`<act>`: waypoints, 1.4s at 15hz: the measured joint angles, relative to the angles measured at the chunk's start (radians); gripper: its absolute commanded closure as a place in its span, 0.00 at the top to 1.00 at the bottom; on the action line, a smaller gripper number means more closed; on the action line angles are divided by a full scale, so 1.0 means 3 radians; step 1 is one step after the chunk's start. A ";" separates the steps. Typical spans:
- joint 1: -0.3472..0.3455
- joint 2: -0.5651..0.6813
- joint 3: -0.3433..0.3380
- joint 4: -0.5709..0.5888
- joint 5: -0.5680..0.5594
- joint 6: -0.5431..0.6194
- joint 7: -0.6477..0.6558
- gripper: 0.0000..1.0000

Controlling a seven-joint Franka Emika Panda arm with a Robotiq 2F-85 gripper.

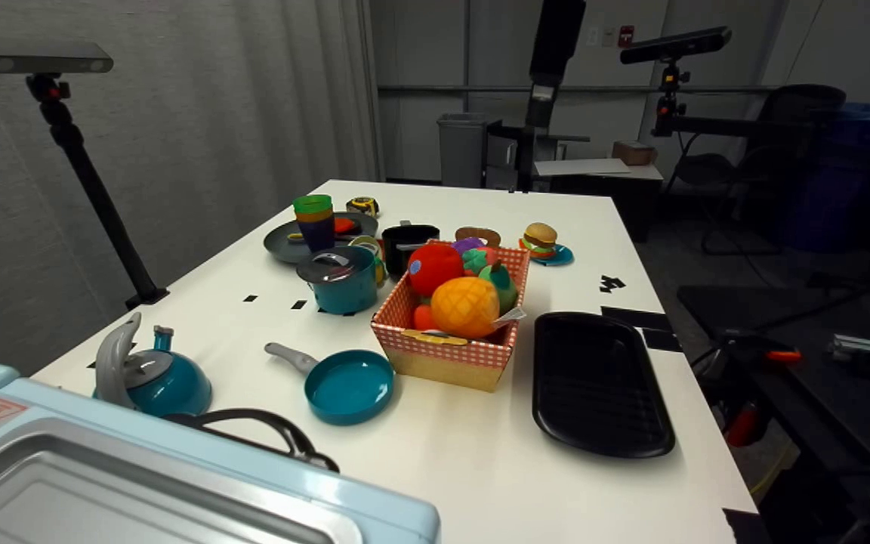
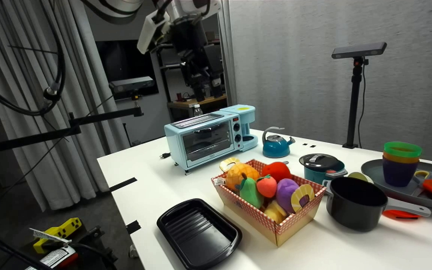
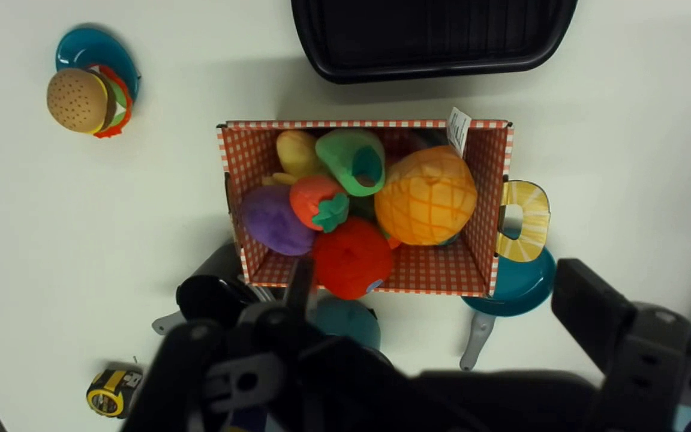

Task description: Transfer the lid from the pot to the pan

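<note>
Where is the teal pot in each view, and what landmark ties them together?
In an exterior view: the teal pot sits left of centre, lid on top.
In an exterior view: the teal pot sits right of centre.
Wrist view: the teal pot shows below centre, partly hidden.
Shared landmark: the red-checked fruit basket, in all three.

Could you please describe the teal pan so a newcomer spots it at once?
On the white table, find the checked fruit basket. Between it and the pale blue oven lies the teal pan, shallow and open, unlike the lidded teal pot.
</note>
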 measured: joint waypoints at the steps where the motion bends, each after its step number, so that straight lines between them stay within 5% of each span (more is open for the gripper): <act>1: 0.0000 0.0052 0.0000 0.0031 0.0000 0.0014 0.0000 1.00; 14: 0.0000 0.0224 -0.0027 0.0125 -0.0004 0.0083 0.0022 1.00; 21: 0.0000 0.0738 -0.0101 0.0608 -0.0030 0.0405 0.0154 1.00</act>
